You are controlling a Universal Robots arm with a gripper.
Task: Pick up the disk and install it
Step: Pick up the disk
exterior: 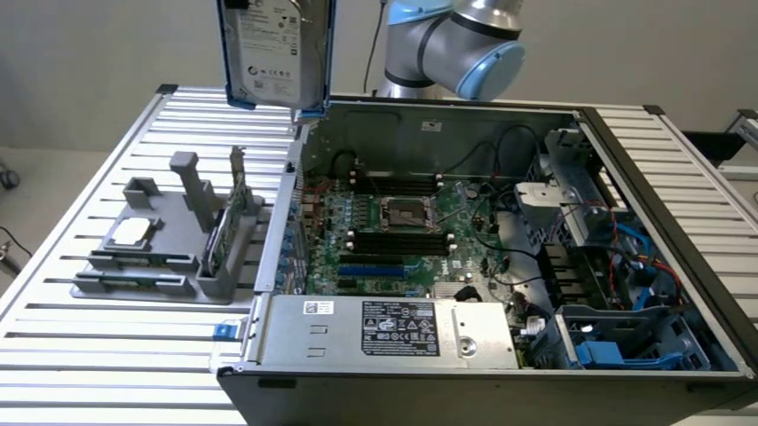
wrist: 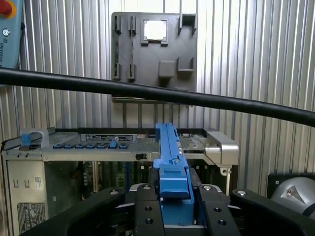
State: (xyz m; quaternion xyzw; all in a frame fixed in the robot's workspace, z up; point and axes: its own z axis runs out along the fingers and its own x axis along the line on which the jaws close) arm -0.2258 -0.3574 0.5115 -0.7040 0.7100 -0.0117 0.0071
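A: Which step?
B: Transfer. Gripper (wrist: pixel 177 202) was clamped on the disk (exterior: pixel 275 53), which was upright and high over the case (exterior: pixel 427 124) wall, at the exterior view's left.
A: Next move?
B: Probably needed careful alignment before seating.

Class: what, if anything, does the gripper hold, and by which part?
The gripper holds the disk, clamped on either side of its blue carrier frame.
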